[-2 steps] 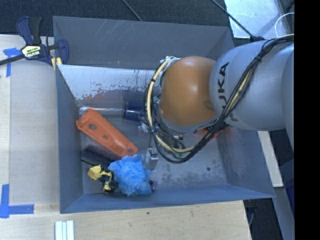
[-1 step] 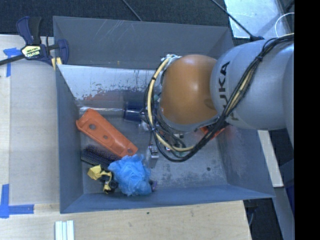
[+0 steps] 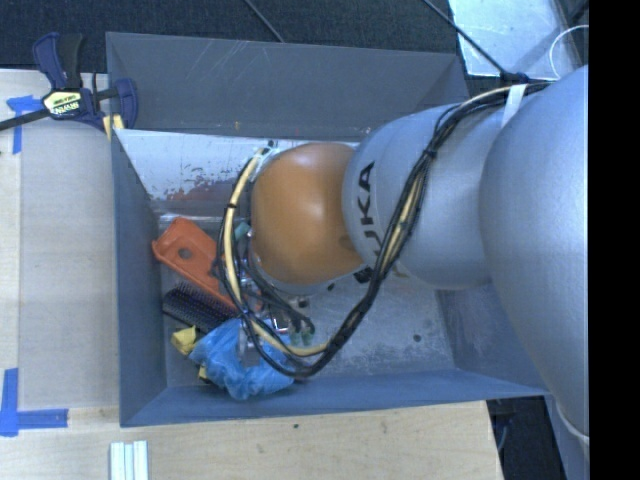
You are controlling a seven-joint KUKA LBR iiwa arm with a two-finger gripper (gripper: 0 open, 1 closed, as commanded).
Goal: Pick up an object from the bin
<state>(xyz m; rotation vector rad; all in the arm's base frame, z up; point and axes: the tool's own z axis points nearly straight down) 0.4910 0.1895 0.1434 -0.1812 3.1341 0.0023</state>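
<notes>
Pick not yet done, it seems: the gripper (image 3: 272,324) hangs over a crumpled blue cloth (image 3: 228,366) at the lower left of the frame, in the grey metal bin (image 3: 300,78), below a flat orange plastic piece (image 3: 186,252). Whether the gripper is open or has hold of anything, I cannot tell.

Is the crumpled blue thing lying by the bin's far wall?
No, the crumpled blue thing lies by the bin's near wall, at left.

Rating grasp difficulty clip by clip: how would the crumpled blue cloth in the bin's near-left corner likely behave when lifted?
The blue cloth is bunched in soft folds, so it would probably hang floppy and change shape. It looks light for its bulk and unlikely to roll. It touches a yellow thing, which might get dragged along.
</notes>
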